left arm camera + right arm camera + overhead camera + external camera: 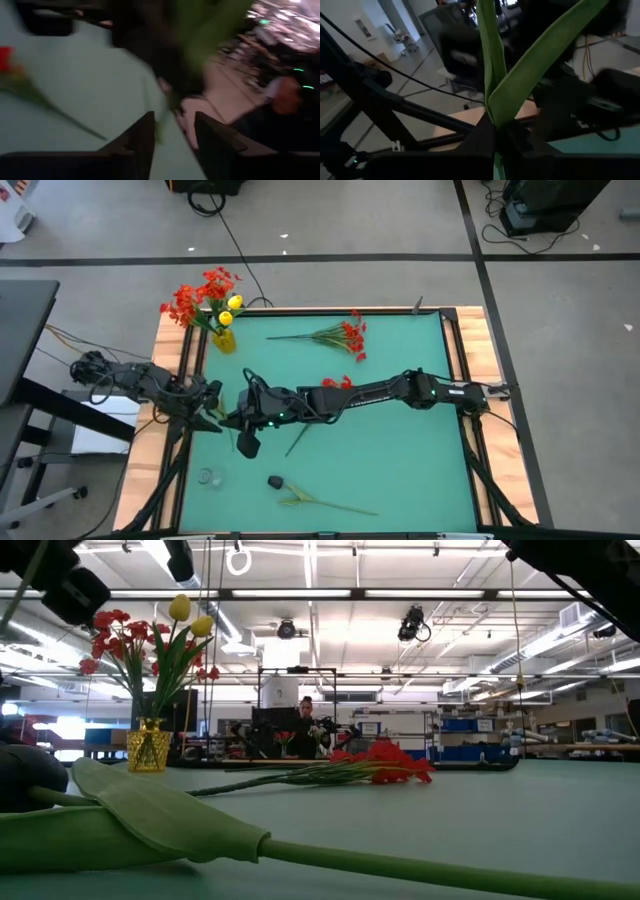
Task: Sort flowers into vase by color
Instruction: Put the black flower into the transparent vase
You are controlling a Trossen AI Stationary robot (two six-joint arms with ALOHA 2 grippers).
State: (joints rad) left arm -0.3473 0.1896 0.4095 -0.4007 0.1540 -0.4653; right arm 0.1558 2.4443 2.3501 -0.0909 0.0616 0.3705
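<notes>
The yellow vase [224, 340] [148, 746] stands at the table's far left corner and holds red sprays and two yellow tulips. My right gripper [243, 420] [495, 136] reaches across to the left side, shut on a green-leaved flower stem [492, 60]. My left gripper [213, 418] [175, 135] is open right beside it, with its fingers on either side of a blurred green stem [162, 127]. One red spray [340, 335] [385, 765] lies flat on the far part of the table. Red blossoms [338, 383] show beside the right arm. My right gripper pinches the flower's stem between its two fingers just below the place where the leaves split [496, 117]. The leaves rise beyond the fingers. The stem's other end [298, 442] sticks out toward the near right. My left gripper: whether its fingers touch the green stem cannot be told.
Another long-stemmed flower [320, 500] [180, 825] lies near the table's near edge, with a dark rounded thing [275, 481] at its end. A small clear object [207, 476] sits near the left edge. Wooden rails [470, 350] frame the green mat. A person [305, 720] shows far behind the table.
</notes>
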